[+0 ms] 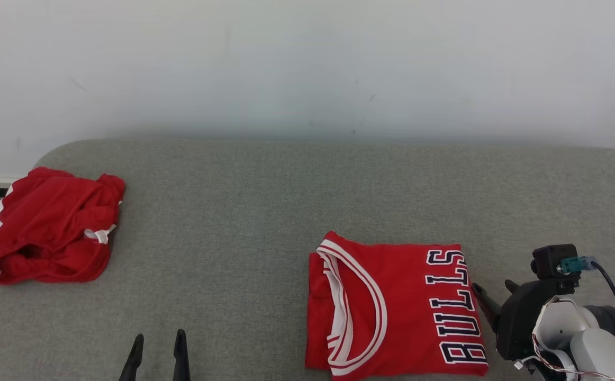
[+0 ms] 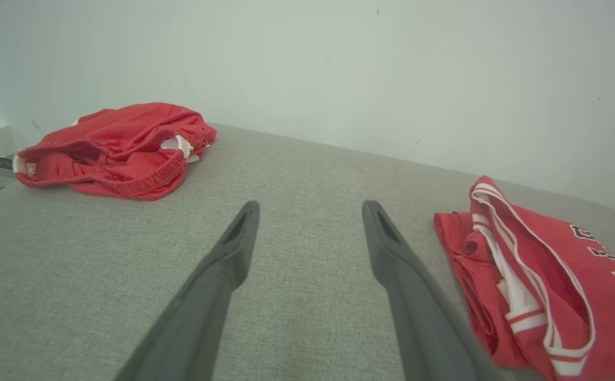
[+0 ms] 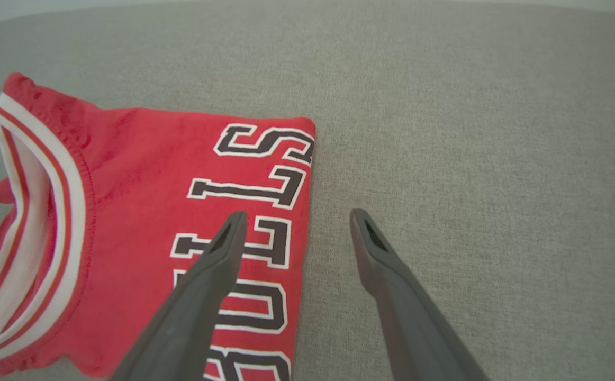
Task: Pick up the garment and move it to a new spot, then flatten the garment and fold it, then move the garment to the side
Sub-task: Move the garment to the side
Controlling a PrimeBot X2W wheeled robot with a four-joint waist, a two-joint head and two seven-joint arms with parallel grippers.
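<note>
A red Bulls jersey lies folded into a neat rectangle on the grey padded surface, at the front right of centre. Far to the left, a second red garment with white trim sits crumpled in a heap. My right gripper hovers open at the jersey's right edge, one finger over the lettering and the other over bare fabric surface. Open and holding nothing, my left gripper is low at the front, between the two garments.
A pale wall rises directly behind the padded surface. The surface's rounded left corner drops off just past the crumpled garment. Bare grey fabric stretches across the middle and the back right.
</note>
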